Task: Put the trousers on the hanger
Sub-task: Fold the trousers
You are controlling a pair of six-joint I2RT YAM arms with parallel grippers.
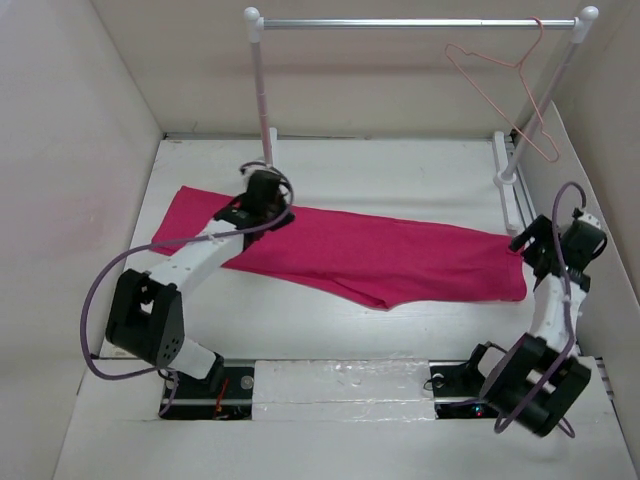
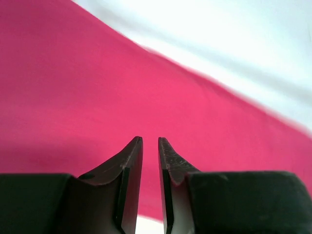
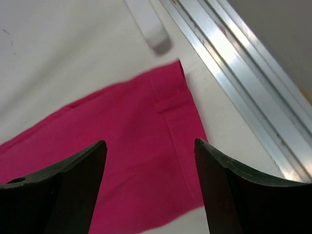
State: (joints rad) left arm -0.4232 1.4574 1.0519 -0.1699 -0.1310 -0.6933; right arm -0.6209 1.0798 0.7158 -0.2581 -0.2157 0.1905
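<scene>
Trousers (image 1: 370,255) lie flat across the table, 9 to 3 o'clock; hanger (image 1: 515,68) hangs on the rail at 1 o'clock, well apart.

Step judged: grasp the cloth ends. The right gripper should take the seamed edge squarely, through both layers.

Right gripper (image 3: 150,146): jaws wide, tilted over the 3 o'clock corner.

Left gripper (image 2: 150,141): jaws a narrow slit, well above the cloth; a pinch cannot be told.

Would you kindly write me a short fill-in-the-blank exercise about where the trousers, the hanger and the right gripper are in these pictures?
1. The hanger hangs at the ____ end of the rail.
2. The trousers lie flat on the table, not yet on the ____.
3. The right gripper hovers over the trousers with its jaws ____.
Missing words: right; hanger; open.
</scene>
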